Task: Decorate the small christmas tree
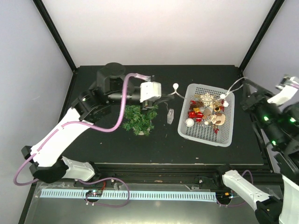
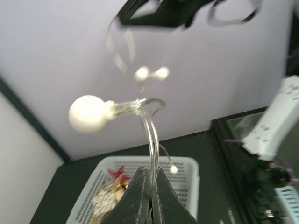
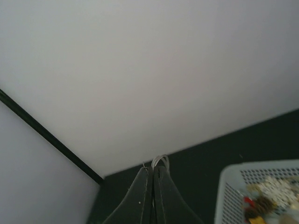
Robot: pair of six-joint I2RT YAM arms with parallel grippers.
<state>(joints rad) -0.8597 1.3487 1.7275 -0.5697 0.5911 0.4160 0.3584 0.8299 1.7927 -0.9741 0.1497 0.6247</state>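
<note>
Toward the left of the tabletop's [image 1: 117,149] middle, slightly nearer the near edge than the far one, stands the small christmas tree [image 1: 139,119]. From above its branches look plain green, with nothing hung on them that can be made out. To its right, toward the right edge, sits the white basket [image 1: 203,138], full of red, gold and white ornaments. Between tree and basket a small clear block [image 1: 170,115] stands on the tabletop; it belongs to the cord.

The left gripper [image 2: 150,170] has its fingers pressed together on a clear cord [image 2: 150,135] that rises from the tips and carries a white ball [image 2: 88,114]. The right gripper [image 3: 152,169] is likewise closed, with a loop of the same clear cord pinched at its tips. In the overhead view the cord runs from above the tree, across the basket's far edge, to the right arm near the far right corner.

By my reading the task has barely begun. The cord is up off the tabletop and held at two places, but it is not yet on the tree. Laying it around the branches and hanging every ornament from the basket remain to be done.
</note>
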